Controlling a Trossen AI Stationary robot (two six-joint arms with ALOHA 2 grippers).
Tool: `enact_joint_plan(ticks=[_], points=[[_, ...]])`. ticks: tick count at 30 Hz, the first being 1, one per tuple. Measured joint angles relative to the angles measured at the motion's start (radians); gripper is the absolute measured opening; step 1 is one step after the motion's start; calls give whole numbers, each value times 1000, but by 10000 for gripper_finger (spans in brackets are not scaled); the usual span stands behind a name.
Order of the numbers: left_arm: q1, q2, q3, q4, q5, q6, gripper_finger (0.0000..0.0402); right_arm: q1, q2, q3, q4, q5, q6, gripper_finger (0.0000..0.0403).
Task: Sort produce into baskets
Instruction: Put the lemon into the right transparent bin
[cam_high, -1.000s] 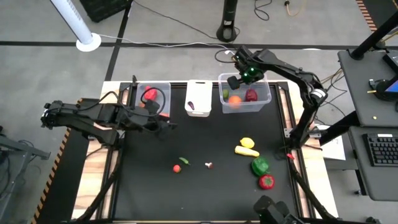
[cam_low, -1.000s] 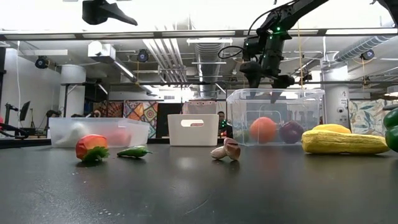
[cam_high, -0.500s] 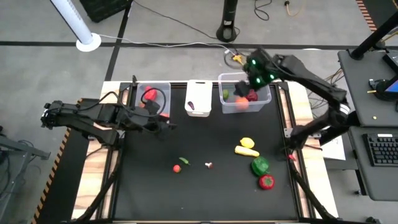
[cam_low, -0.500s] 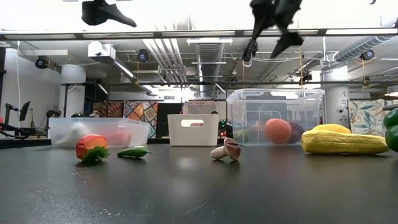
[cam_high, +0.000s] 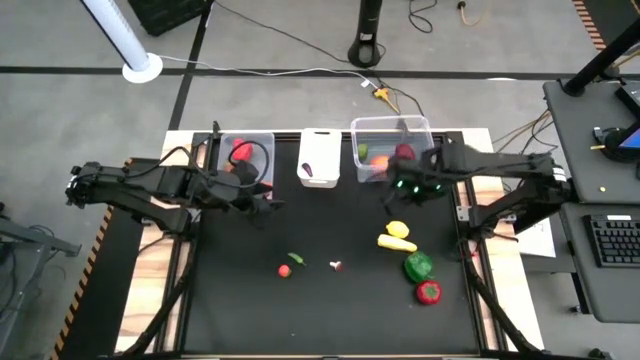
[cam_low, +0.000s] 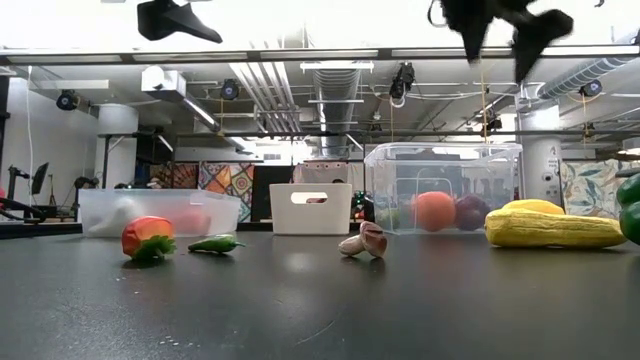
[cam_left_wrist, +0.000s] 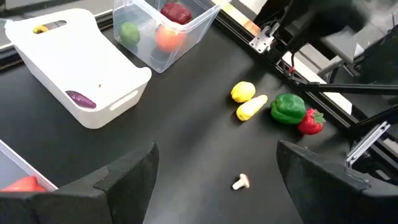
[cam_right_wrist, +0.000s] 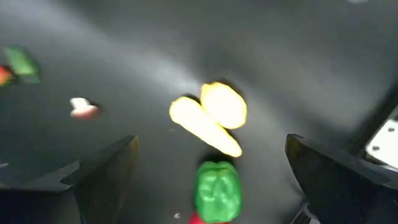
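From above, the right gripper (cam_high: 405, 190) hangs over the mat (cam_high: 330, 300) just in front of the wide clear tub (cam_high: 393, 150), with the lemon (cam_high: 398, 229) and corn cob a little beyond its open jaws and the green pepper (cam_high: 418, 266) and red pepper (cam_high: 428, 292) farther on. The left gripper (cam_high: 262, 200) waits near the left clear tub (cam_high: 243, 157), with the white tub (cam_high: 319, 158) off to one side of its jaws. In the low view the right gripper (cam_low: 500, 40) is high above the wide tub, its fingers spread wide; an orange (cam_low: 434, 211) and a dark red piece (cam_low: 470, 212) sit inside that tub. The left wrist view shows wide-set fingers (cam_left_wrist: 124, 174), with a mushroom on the mat between and ahead of them. The right wrist view shows spread fingers (cam_right_wrist: 106, 168) with the lemon, corn cob and green pepper lying between them, below.
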Motion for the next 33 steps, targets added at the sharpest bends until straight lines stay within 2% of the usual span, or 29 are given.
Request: enact_joint_plan(ticks=[4, 9, 14, 19, 26, 29, 33], points=[[0, 0, 0, 1, 1, 35, 306, 11, 6, -193, 109, 0, 75, 396], [0, -2, 0, 2, 6, 64, 306, 10, 3, -428, 351, -27, 166, 396], [0, -4, 0, 1, 7, 88, 306, 11, 33, -570, 491, -43, 273, 396], [0, -4, 0, -1, 7, 96, 306, 12, 64, -623, 602, -11, 319, 396], [0, -4, 0, -6, 7, 97, 306, 12, 112, -623, 628, -26, 321, 389], [0, -4, 0, -8, 7, 97, 306, 12, 115, -618, 635, -26, 325, 368], [0, -4, 0, -15, 5, 97, 306, 12, 115, -617, 633, -37, 338, 313]])
